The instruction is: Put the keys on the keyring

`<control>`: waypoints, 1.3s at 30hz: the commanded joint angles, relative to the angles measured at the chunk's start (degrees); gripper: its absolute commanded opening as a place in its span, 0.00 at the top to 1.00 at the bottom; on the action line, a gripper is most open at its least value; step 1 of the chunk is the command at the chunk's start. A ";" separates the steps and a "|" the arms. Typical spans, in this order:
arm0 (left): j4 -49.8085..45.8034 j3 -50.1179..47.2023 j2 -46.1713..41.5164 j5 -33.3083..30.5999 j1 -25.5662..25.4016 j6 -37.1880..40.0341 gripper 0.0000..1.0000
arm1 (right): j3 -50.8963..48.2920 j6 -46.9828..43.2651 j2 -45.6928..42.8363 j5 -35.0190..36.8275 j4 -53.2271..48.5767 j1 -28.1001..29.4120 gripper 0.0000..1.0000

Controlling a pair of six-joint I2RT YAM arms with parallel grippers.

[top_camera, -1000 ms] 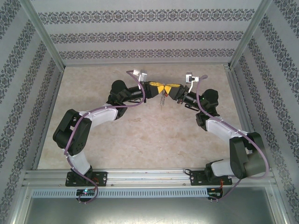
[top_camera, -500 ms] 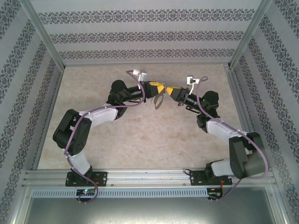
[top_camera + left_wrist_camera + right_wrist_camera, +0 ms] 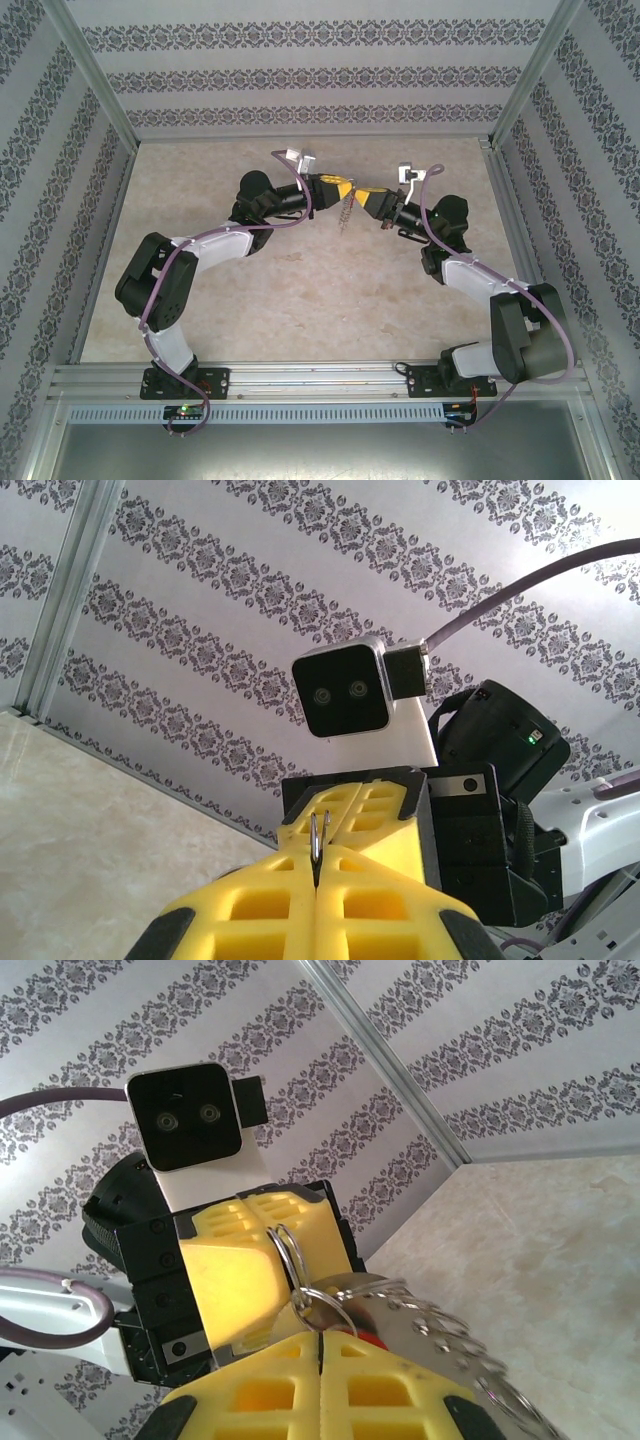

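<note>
The left pincer (image 3: 316,882) is closed, its yellow fingers pressed together on the narrow end of the keyring (image 3: 318,838), whose two thin wires stick up out of the seam between them. Facing it tip to tip, the right pincer (image 3: 320,1352) is closed as well, with a small ring (image 3: 322,1310) sitting right at the seam of its fingers; I cannot tell whether it pinches that ring, the loop or the key. The red head of the key (image 3: 372,1340) peeks out just beside the right fingertip, under a blurred row of small silvery pieces that trails off to the lower right in the right wrist view. A thin oval wire rises from the small ring against the yellow face of the left pincer. From above, the two pincers meet in the air over the middle of the table (image 3: 300,290), nearer its far edge than its near one, and the keyring hangs down from the point where they meet, clear of the surface. Both arms bend inward from their bases at the near edge. Patterned walls (image 3: 300,80) close in the far edge and both side edges.
</note>
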 commanded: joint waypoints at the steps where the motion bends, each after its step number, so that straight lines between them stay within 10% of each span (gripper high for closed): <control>1: 4.20 2.33 -0.02 0.67 0.45 -0.49 1.00 | -1.36 0.31 -2.67 -0.81 1.98 -2.55 0.83; 5: 4.02 2.36 -0.11 1.01 0.45 -0.57 1.00 | -0.28 1.03 -3.73 -0.67 1.71 -3.71 0.60; 16: 4.02 2.71 -0.09 1.20 0.45 -1.25 1.00 | 4.76 2.29 0.28 -1.38 3.73 -1.33 0.51; 39: 4.37 3.15 0.58 1.16 0.45 -1.90 1.00 | 6.55 3.14 3.52 -1.95 6.37 1.30 0.67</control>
